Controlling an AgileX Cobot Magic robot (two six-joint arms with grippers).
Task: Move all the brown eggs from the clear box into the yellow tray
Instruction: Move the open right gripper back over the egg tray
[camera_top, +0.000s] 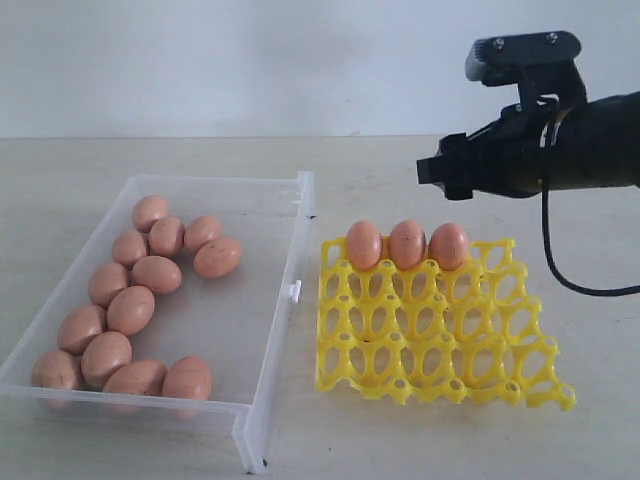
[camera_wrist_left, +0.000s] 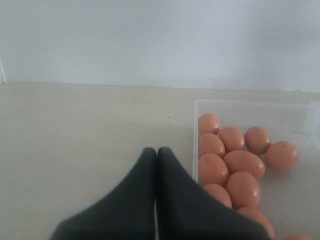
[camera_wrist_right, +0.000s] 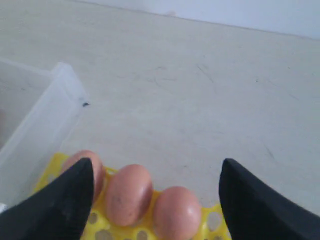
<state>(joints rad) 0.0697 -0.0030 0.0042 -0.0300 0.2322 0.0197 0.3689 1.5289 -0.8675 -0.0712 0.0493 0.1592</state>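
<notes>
Several brown eggs (camera_top: 131, 309) lie loose in the clear box (camera_top: 300, 215) on the left. Three more eggs (camera_top: 407, 243) stand side by side in the back row of the yellow tray (camera_top: 440, 340). My right gripper (camera_top: 440, 172) hovers above and behind that row, open and empty; its wrist view looks down on the three eggs (camera_wrist_right: 129, 194) between the spread fingers (camera_wrist_right: 157, 164). My left gripper (camera_wrist_left: 156, 150) is shut and empty, just outside the box wall (camera_wrist_left: 250, 103) beside the eggs (camera_wrist_left: 244, 163). It is out of the exterior view.
A black cable (camera_top: 560, 270) hangs from the right arm, looping down beside the tray's far right. A small clip tab (camera_top: 295, 290) sticks out of the box wall that faces the tray. The box corner (camera_wrist_right: 45, 115) lies close to the tray's corner (camera_wrist_right: 56, 164).
</notes>
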